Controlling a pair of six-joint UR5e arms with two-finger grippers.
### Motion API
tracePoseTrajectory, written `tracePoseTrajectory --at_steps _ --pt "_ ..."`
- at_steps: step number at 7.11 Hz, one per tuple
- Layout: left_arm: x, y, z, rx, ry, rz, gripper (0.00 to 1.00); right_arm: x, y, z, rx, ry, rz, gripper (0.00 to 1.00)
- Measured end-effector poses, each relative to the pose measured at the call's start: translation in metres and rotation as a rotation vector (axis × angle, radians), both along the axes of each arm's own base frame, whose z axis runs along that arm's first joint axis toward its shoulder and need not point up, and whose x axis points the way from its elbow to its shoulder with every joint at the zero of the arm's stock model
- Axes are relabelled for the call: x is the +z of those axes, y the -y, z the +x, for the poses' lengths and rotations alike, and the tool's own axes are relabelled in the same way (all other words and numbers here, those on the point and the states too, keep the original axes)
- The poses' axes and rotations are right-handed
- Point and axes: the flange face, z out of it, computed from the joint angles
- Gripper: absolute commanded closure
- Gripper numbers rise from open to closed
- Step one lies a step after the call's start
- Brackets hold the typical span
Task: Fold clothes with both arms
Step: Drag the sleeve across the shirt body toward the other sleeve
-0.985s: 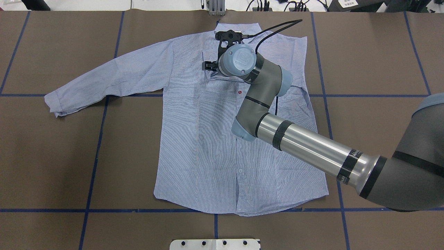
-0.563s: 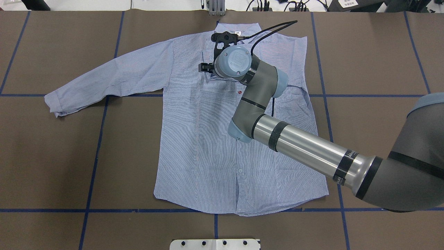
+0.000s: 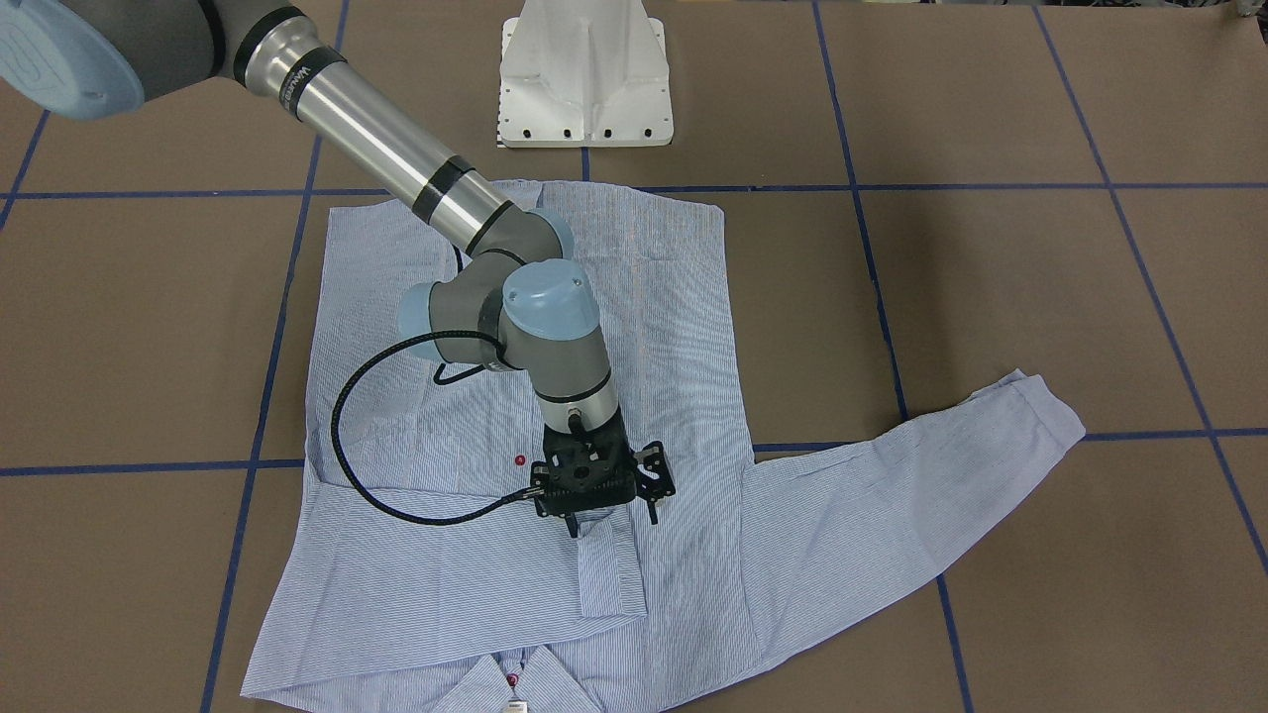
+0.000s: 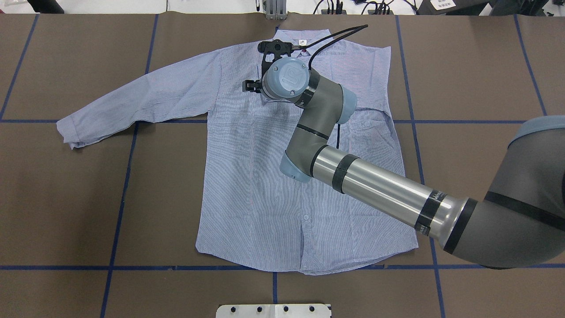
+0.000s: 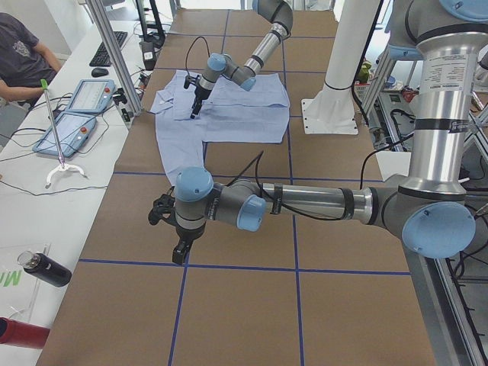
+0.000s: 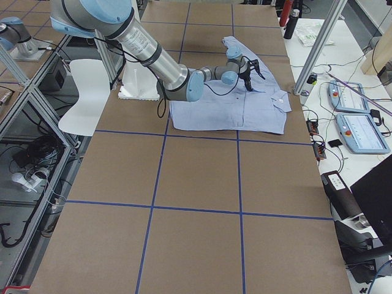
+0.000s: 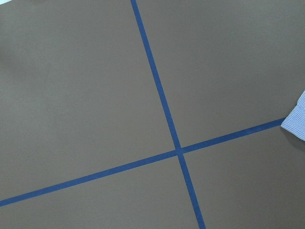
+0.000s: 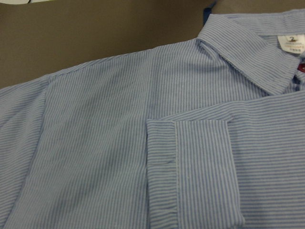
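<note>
Shirt (image 4: pixel 247 185) lies flat on table (image 4: pixel 66 198), one sleeve folded across chest; right gripper (image 3: pixel 612 523) hovers over its cuff (image 3: pixel 609 569), fingers apart, empty; left gripper (image 5: pixel 177 255), state unreadable, should next take the spread sleeve (image 4: pixel 145 99).

The shirt (image 4: pixel 247 176) is striped woven cloth, the table cover (image 4: pixel 66 198) matt paper, the right arm (image 4: pixel 379 190) glossy metal.

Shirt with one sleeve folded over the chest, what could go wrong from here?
The right gripper is at the folded cuff; as it moves off, it may snag and drag the sleeve, undoing the fold. The other sleeve lies spread out with the left gripper off over bare table; a long reach could rumple it.
</note>
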Motion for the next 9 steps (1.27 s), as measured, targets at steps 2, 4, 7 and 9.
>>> tracePoseTrajectory --at_steps 2,4,7,9 --pt "0.001 -0.001 0.000 0.001 0.000 -0.001 0.00 -0.015 0.006 -0.007 0.009 -0.008 0.004 0.03" --pt "0.001 -0.001 0.000 0.001 0.001 -0.002 0.00 -0.030 0.010 -0.016 0.019 -0.019 0.008 0.03" --pt "0.000 0.001 0.000 -0.001 0.004 0.000 0.00 -0.065 -0.011 -0.041 -0.012 0.003 0.026 0.03" --pt "-0.002 0.003 0.000 -0.010 0.002 -0.004 0.00 -0.084 -0.021 -0.047 -0.033 0.025 0.034 0.02"
